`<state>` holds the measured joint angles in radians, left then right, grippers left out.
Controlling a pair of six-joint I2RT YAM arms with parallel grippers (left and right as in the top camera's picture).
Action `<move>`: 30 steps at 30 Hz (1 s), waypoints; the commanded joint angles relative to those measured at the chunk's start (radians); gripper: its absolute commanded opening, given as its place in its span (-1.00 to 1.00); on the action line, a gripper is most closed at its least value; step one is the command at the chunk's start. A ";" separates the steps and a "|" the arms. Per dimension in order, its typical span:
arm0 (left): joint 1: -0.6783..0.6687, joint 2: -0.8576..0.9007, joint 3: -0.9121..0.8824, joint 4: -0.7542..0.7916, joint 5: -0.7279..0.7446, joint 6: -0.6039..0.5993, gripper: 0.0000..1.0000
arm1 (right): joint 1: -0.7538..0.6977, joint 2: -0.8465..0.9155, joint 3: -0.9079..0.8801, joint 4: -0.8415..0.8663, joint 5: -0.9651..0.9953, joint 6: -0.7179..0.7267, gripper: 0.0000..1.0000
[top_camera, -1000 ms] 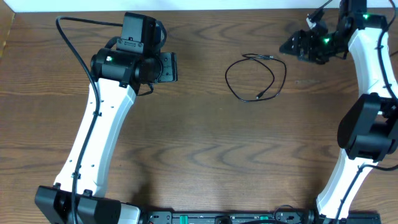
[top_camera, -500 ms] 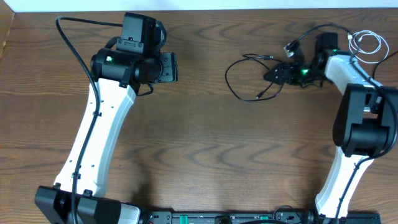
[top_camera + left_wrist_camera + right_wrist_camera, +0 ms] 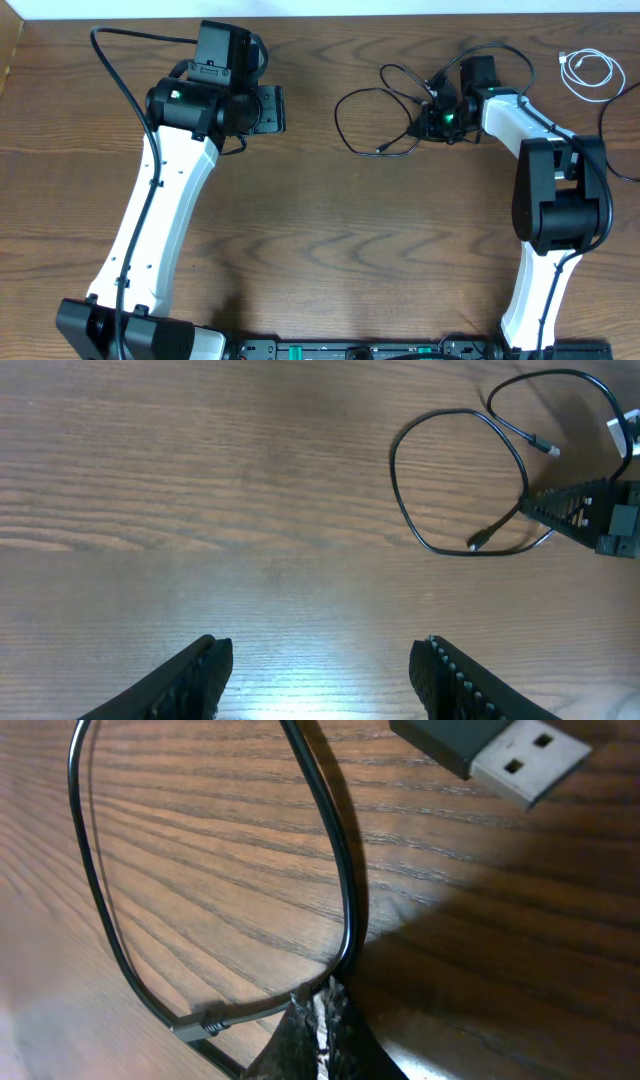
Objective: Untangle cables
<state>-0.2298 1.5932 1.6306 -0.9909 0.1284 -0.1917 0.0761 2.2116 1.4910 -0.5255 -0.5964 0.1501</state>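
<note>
The thin black cable (image 3: 337, 118) lies in a loose loop at the back middle of the table; it also shows in the left wrist view (image 3: 396, 460). My right gripper (image 3: 421, 124) is shut on the loop's right side, and the right wrist view shows the black cable (image 3: 345, 890) running into the closed tips of the right gripper (image 3: 318, 1018). Its USB plug (image 3: 490, 745) rests on the wood just beyond. The white cable (image 3: 568, 58) is coiled apart at the far right corner. My left gripper (image 3: 271, 108) is open over bare wood to the left, with the left gripper (image 3: 322, 678) holding nothing.
Thicker black wires (image 3: 110, 60) run to the left arm at the back left, and another loops over the right arm (image 3: 480, 48). The table's far edge (image 3: 320, 15) lies just behind the cables.
My right arm swung in from the far right corner to the black cable, moved the loop leftward and then shut on it. The left arm has not moved.
</note>
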 commanded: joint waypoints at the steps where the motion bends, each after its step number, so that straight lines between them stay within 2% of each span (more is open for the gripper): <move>1: 0.003 -0.012 0.005 -0.008 -0.002 -0.013 0.25 | -0.013 -0.039 0.022 -0.022 -0.056 0.045 -0.98; 7: 0.003 -0.012 0.005 -0.007 -0.002 -0.013 0.25 | -0.072 -0.307 0.056 -0.084 -0.057 0.048 -0.98; 11: 0.003 -0.012 0.005 -0.007 -0.002 -0.013 0.25 | -0.151 -0.521 0.056 -0.078 0.001 0.116 -0.98; 12: 0.003 -0.012 0.005 -0.007 -0.002 -0.013 0.25 | -0.205 -0.604 0.056 -0.061 0.023 0.147 -0.98; 15: 0.003 -0.012 0.005 -0.007 -0.002 -0.013 0.25 | -0.315 -0.705 0.060 -0.020 0.022 0.180 -0.98; 17: 0.003 -0.012 0.005 -0.007 -0.002 -0.013 0.25 | -0.453 -0.789 0.064 0.015 0.020 0.219 -0.98; 23: 0.003 -0.012 0.005 -0.006 -0.002 -0.013 0.25 | -0.699 -0.885 0.064 0.036 -0.010 0.266 -0.98; 30: 0.003 -0.012 0.005 -0.006 -0.002 -0.013 0.25 | -0.870 -0.873 0.064 0.039 0.020 0.284 -0.98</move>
<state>-0.2298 1.5932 1.6306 -0.9947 0.1284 -0.1917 -0.7475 1.3357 1.5436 -0.4877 -0.5980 0.4160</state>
